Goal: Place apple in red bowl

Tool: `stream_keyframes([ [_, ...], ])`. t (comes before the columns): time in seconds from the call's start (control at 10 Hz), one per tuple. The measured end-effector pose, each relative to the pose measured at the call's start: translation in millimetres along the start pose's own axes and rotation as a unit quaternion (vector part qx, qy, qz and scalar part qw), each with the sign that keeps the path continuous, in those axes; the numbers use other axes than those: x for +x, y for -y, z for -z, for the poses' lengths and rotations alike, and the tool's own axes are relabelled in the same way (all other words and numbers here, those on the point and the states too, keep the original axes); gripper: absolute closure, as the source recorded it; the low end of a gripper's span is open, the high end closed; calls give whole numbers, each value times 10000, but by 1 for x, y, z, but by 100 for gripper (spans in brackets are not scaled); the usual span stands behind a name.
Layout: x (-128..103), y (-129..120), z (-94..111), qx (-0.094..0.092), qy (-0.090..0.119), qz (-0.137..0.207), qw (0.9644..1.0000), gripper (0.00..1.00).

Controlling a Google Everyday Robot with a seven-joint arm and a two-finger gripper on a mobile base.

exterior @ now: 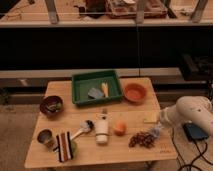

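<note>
The apple (119, 128), small and orange-peach, lies on the wooden table (65, 92) near the middle front. The red bowl (135, 92) stands at the back right of the table, behind the apple and apart from it. My white arm (192, 115) comes in from the right. My gripper (157, 130) is low at the table's right edge, right of the apple and just above the dark grape bunch (143, 139). It holds nothing that I can see.
A green tray (96, 87) with small items stands at the back centre. A dark maroon bowl (51, 105) is at the left. A white bottle (102, 130), a brush (82, 130), a metal cup (46, 136) and a striped cloth (64, 146) lie along the front.
</note>
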Motion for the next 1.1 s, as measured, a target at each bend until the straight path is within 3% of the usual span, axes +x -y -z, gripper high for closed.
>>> stream_keyframes([
  [0.1,4,12,2,42,-39,73,10000,26],
  [0.3,8,39,-3,318,-3,166,9994,26],
  [0.7,4,47,-27,907,78,-87,9958,26],
  [0.9,1,58,-33,1019,8,-8,9948,26],
  [1.1,-4,76,-37,951,-88,220,9952,26],
])
